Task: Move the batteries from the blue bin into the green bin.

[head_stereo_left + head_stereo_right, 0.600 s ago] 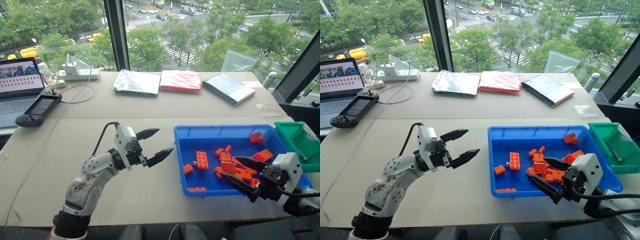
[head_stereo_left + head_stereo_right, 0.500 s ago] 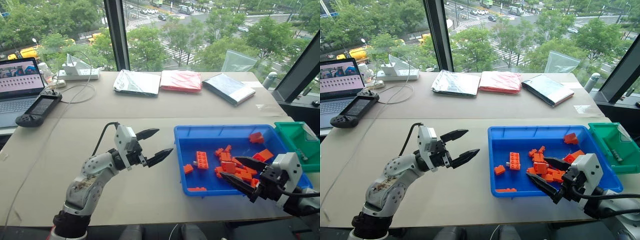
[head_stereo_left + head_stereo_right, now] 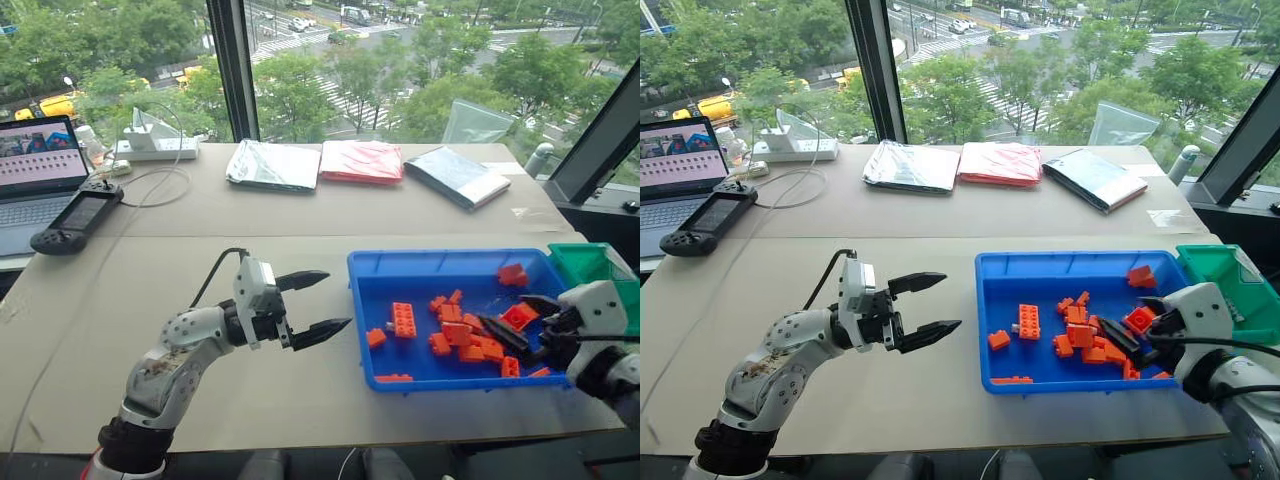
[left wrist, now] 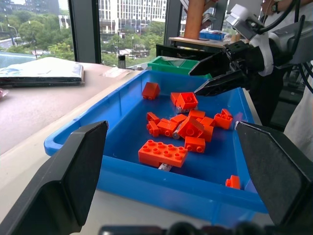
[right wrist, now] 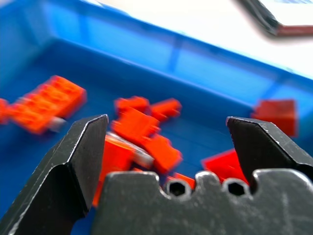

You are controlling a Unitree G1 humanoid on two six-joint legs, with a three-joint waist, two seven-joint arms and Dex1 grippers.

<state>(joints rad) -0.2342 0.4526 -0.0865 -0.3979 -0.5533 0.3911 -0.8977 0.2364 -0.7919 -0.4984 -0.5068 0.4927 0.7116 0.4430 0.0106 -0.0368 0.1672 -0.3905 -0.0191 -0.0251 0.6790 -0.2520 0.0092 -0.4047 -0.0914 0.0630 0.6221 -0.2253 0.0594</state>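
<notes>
While sorting is barely begun:
Blue bin (image 3: 1040, 270): bricks, a grey battery still inside.
Green bin (image 3: 1225, 285), three o'clock: contents unclear.
Right gripper (image 3: 1130, 330): jaws wide, empty.
Left gripper (image 3: 930, 305): jaws wide, empty.

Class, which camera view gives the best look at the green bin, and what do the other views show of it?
The right eye view: the green bin shows its floor and walls beside the blue bin. In the left eye view the picture's edge cuts it off. The left wrist view shows its rim behind the blue bin.
</notes>
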